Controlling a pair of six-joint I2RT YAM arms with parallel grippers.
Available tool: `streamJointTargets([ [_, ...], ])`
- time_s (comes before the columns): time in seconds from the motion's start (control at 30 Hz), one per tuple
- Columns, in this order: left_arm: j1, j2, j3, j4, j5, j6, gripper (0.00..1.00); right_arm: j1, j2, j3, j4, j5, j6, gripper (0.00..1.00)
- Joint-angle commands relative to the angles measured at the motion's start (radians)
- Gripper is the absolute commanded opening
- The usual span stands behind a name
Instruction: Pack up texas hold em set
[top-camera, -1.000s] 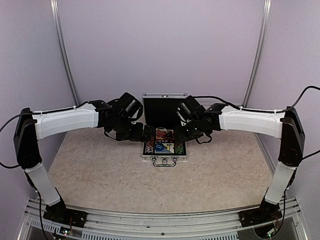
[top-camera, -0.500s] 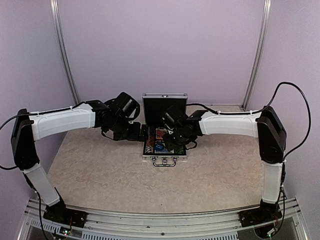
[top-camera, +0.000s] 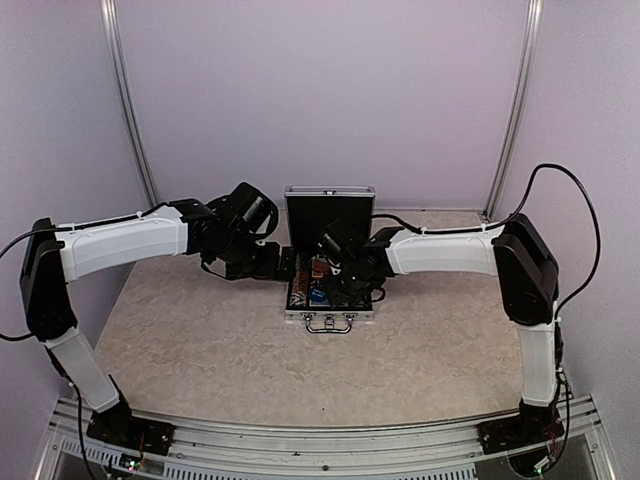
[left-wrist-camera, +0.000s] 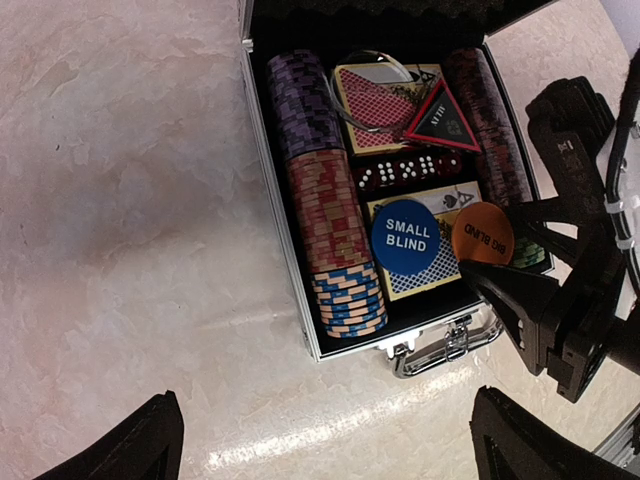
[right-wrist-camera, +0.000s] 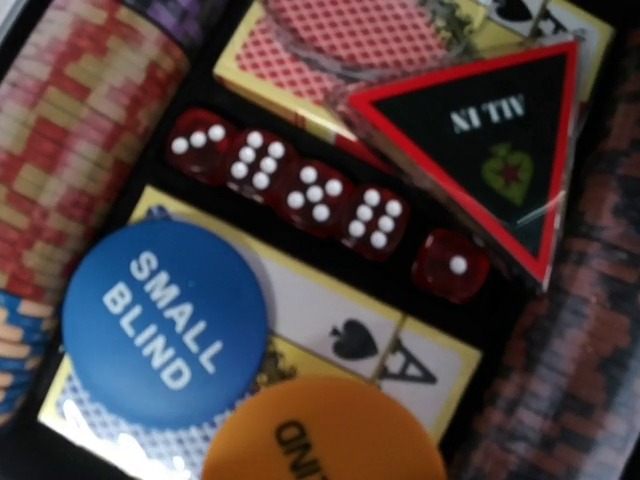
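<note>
Both arms reach inward, wrists bent down; left gripper (left-wrist-camera: 326, 425) jaws wide; right gripper (left-wrist-camera: 489, 238) jaws parted

You see a case (left-wrist-camera: 280, 205) with a bright metal rim and shiny chrome handle (left-wrist-camera: 440, 345), glossy translucent red dice (right-wrist-camera: 315, 195), a matt blue disc (right-wrist-camera: 165, 320), on a smooth, faintly glossy marbled table (left-wrist-camera: 130, 250)

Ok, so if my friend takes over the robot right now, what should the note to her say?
Left gripper: open, empty, beside the case on its left.
Right gripper: down in the case at the orange BIG BLIND disc; can't tell if it grips it.
In the case: chip rows on both sides, two card decks, red dice, blue SMALL BLIND disc, ALL IN triangle.
Done: every piece in view is inside.
Left: lift the right arm out, shut the lid.
</note>
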Motion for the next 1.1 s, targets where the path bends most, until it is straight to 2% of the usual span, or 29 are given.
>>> streamJointTargets([
  [0.0,0.009,-0.035,-0.012,0.006,-0.009,0.004,0.99,0.009,0.032,0.043,0.011,0.025,-0.013,0.53],
  [0.73,0.012,-0.042,-0.003,-0.005,-0.011,0.003,0.99,0.004,0.022,0.043,-0.014,0.073,-0.020,0.59],
  [0.97,0.027,-0.066,0.023,-0.017,-0.024,0.014,0.99,0.006,-0.101,-0.025,-0.002,0.045,-0.018,0.79],
  [1.07,0.049,-0.081,0.055,-0.023,-0.030,0.030,0.99,0.007,-0.187,-0.102,0.017,0.028,-0.004,0.82],
])
